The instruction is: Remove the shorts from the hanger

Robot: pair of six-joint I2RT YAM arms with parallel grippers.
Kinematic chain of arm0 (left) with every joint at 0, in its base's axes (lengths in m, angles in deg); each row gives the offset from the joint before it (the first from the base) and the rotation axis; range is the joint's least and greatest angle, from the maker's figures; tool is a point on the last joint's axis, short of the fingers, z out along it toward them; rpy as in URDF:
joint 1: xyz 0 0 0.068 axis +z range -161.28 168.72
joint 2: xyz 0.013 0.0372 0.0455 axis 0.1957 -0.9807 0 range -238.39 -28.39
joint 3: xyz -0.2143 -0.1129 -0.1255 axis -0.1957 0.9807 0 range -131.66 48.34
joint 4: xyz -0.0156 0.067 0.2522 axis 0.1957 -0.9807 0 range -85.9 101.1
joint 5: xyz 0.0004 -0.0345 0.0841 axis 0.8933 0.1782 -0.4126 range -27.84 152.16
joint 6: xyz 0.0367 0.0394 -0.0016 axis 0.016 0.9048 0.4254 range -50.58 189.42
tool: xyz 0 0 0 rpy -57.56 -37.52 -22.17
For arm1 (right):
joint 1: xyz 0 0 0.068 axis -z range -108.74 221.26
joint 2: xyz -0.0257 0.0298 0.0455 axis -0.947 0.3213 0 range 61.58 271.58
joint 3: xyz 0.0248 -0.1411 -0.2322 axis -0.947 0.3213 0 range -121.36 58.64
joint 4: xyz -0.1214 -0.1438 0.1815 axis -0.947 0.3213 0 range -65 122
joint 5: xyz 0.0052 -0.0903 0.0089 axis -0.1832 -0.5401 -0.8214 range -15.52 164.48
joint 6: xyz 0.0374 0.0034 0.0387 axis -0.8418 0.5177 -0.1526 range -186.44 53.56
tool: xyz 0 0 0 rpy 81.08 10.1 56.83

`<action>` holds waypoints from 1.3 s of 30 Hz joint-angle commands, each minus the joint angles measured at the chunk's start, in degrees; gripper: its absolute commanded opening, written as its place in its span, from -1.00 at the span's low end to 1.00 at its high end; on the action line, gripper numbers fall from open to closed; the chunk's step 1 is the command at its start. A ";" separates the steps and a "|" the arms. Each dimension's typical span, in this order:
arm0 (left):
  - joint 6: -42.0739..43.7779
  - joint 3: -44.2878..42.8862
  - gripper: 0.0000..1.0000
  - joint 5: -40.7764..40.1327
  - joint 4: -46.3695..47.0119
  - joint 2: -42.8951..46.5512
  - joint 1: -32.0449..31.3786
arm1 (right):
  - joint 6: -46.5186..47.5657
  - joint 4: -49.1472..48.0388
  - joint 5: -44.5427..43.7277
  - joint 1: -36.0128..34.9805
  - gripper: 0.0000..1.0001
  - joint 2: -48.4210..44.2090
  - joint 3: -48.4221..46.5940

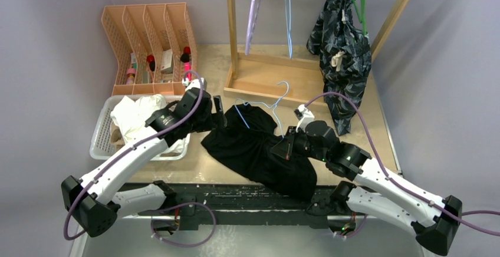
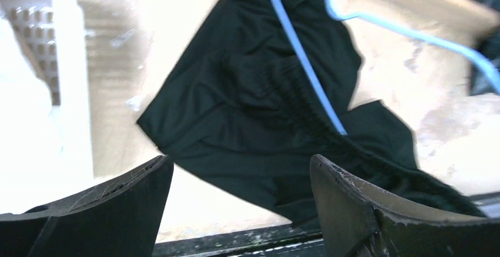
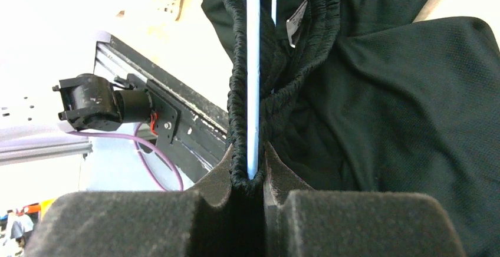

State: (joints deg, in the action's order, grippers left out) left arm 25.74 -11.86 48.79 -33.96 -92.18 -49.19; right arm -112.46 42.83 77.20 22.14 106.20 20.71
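Observation:
The black shorts (image 1: 253,151) lie crumpled on the table with a light blue hanger (image 1: 266,101) still threaded through the waistband. My right gripper (image 1: 287,148) is shut on the elastic waistband and on the hanger wire inside it (image 3: 253,168). The hanger (image 3: 253,62) runs straight up from the jaws, and black fabric (image 3: 401,104) spreads to the right. My left gripper (image 1: 218,114) is open and empty at the shorts' upper left edge. In the left wrist view it (image 2: 240,162) hovers above the shorts (image 2: 236,115) and the hanger (image 2: 306,62). The dark blue patterned shorts (image 1: 342,50) hang on a green hanger on the rack.
A white basket (image 1: 101,136) at the left holds white fabric (image 1: 138,112). An orange divider tray (image 1: 150,39) stands behind it. The wooden rack (image 1: 271,74) carries an empty purple hanger (image 1: 255,9) and an empty blue hanger (image 1: 288,15). A black rail (image 1: 236,195) edges the table front.

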 commanded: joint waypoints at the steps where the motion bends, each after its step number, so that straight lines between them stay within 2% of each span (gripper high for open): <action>1: -0.10 -3.04 0.70 4.33 5.81 3.68 0.02 | 0.28 -5.33 3.25 -0.09 -1.00 0.44 0.71; 3: -4.33 -0.30 0.67 12.60 15.33 3.91 -0.47 | -0.15 -5.44 2.33 -0.08 -1.00 1.01 0.52; 5: -10.60 3.67 0.66 17.06 25.88 4.21 -2.71 | -0.62 -6.70 1.68 -0.10 -1.00 1.25 0.64; 7: -16.79 7.24 0.64 16.62 34.37 4.53 -5.74 | -0.65 -8.97 2.05 -0.07 -1.00 1.17 1.30; 9: -20.61 8.56 0.62 13.26 38.55 3.96 -8.96 | -0.42 -10.54 3.01 -0.03 -1.00 1.37 1.91; 12: -23.12 7.08 0.50 8.24 39.61 0.85 -13.62 | -0.16 -10.73 4.00 -0.07 -1.00 2.19 2.26; 15: -24.71 6.69 0.48 5.02 42.39 -0.94 -16.24 | 0.33 -10.24 4.29 -0.09 -1.00 2.55 2.29; 19: -28.38 7.35 0.47 5.70 47.71 -3.79 -16.83 | 0.71 -10.37 5.19 -0.09 -1.00 1.91 2.51; 22: -30.48 7.40 0.39 5.76 49.02 -6.34 -17.07 | 0.54 -11.10 5.64 0.00 -1.00 1.17 3.00; 25: -31.61 8.20 0.24 3.65 50.34 -7.94 -17.07 | 0.42 -11.32 5.80 -0.09 -1.00 0.48 2.97; 31: -31.25 7.10 -0.31 2.27 50.64 -10.41 -17.10 | 0.64 -10.32 6.62 -0.08 -1.00 0.00 2.86; 37: -25.65 2.82 -0.60 3.41 44.66 -12.77 -17.11 | 0.41 -11.76 9.16 -0.05 -1.00 -0.86 3.20; 39: -25.54 2.87 -0.57 4.10 44.87 -12.94 -17.07 | 0.35 -12.11 9.48 -0.08 -1.00 -0.74 3.28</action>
State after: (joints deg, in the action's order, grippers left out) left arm -2.80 -5.81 52.31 10.92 -104.48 -66.07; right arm -112.46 35.70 83.67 22.16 106.57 24.16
